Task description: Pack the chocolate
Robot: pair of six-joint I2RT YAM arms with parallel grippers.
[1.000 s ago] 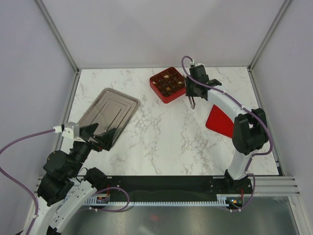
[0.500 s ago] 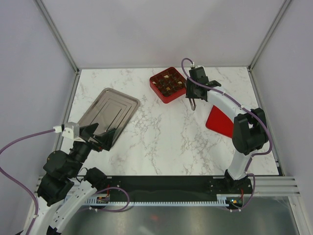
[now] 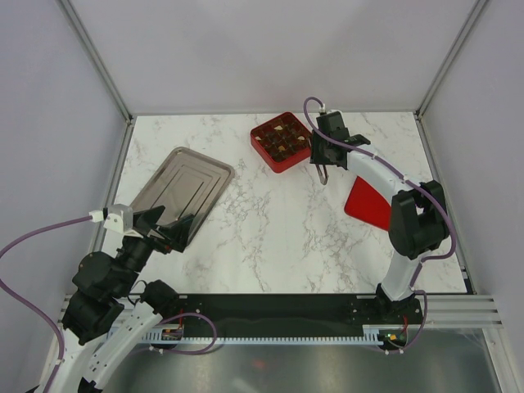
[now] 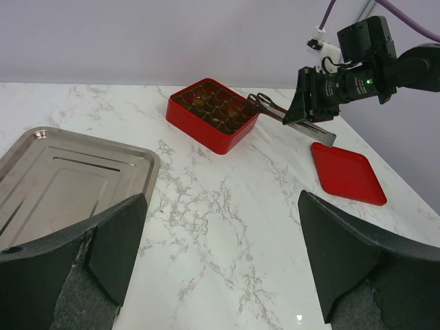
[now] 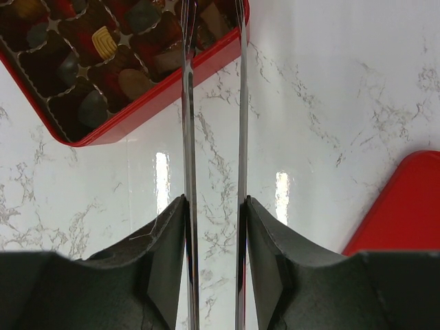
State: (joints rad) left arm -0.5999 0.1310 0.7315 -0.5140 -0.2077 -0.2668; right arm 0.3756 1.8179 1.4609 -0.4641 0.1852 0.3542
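The chocolate [image 5: 103,40], small dark brown pieces and a few pale ones, sits in the compartments of a red square box [image 5: 130,113] [image 3: 280,141] [image 4: 213,113] at the back of the table. My right gripper [image 5: 213,206] [image 3: 323,151] is part open around metal tongs [image 5: 187,137], one jaw pressing on each arm. The tongs are by the box's right corner, with no piece held between their arms. Their tips run off the top of the right wrist view. My left gripper [image 4: 220,199] [image 3: 168,225] is open with nothing in it, raised high at the front left.
An empty steel tray [image 3: 184,184] [image 4: 62,172] lies at the left, just beyond my left gripper. A flat red lid [image 3: 368,205] [image 4: 347,172] [image 5: 405,199] rests on the marble at the right, beside the right arm.
The right gripper's jaws have eased apart a little and the tongs' arms have spread with them. The right wrist has shifted slightly. The left arm has not moved.
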